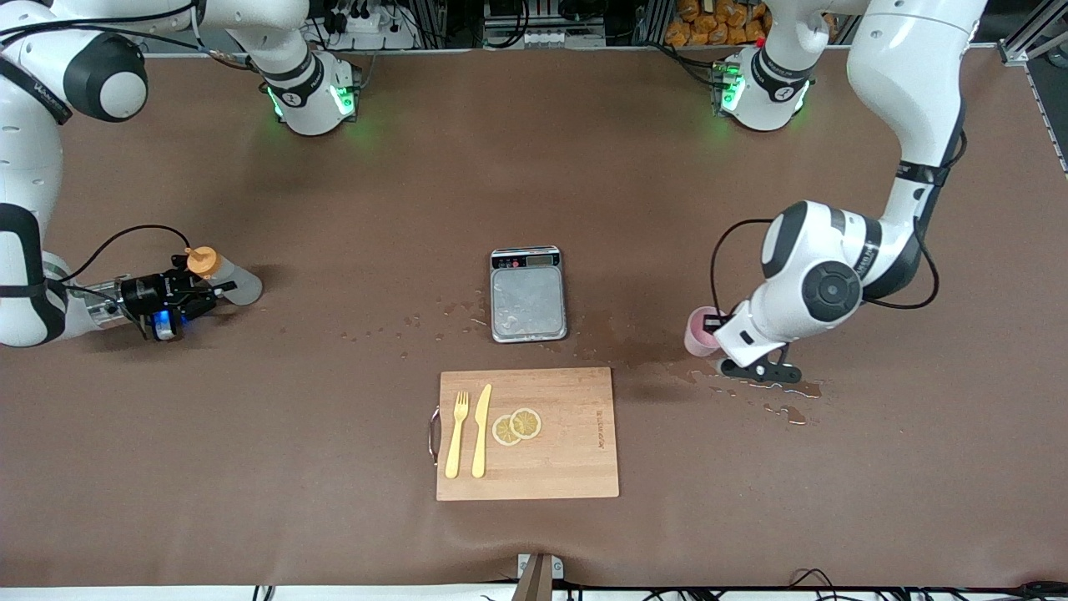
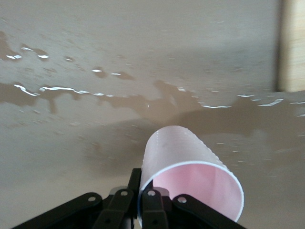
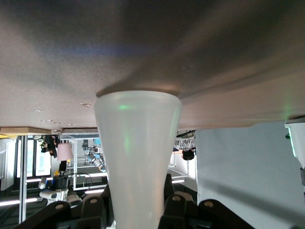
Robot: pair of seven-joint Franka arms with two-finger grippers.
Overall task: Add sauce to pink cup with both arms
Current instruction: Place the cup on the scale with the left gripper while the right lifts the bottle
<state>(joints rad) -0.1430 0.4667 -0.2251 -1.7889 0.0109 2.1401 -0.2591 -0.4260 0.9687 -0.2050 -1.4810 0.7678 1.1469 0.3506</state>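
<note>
At the right arm's end of the table, the right gripper (image 1: pixel 193 294) is clamped around the sauce (image 1: pixel 224 278), apparently readying it for pouring. Toward the left arm's end, the left gripper (image 1: pixel 724 332) pinches the pink cup (image 1: pixel 699 330) by its rim, probably to carry it over to the scale (image 1: pixel 527 294).

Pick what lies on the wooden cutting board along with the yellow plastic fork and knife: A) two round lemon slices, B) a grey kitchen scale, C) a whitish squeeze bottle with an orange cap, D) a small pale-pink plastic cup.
A: two round lemon slices lie on the wooden cutting board beside the yellow knife and fork; the scale sits on the table, farther from the front camera.
</note>
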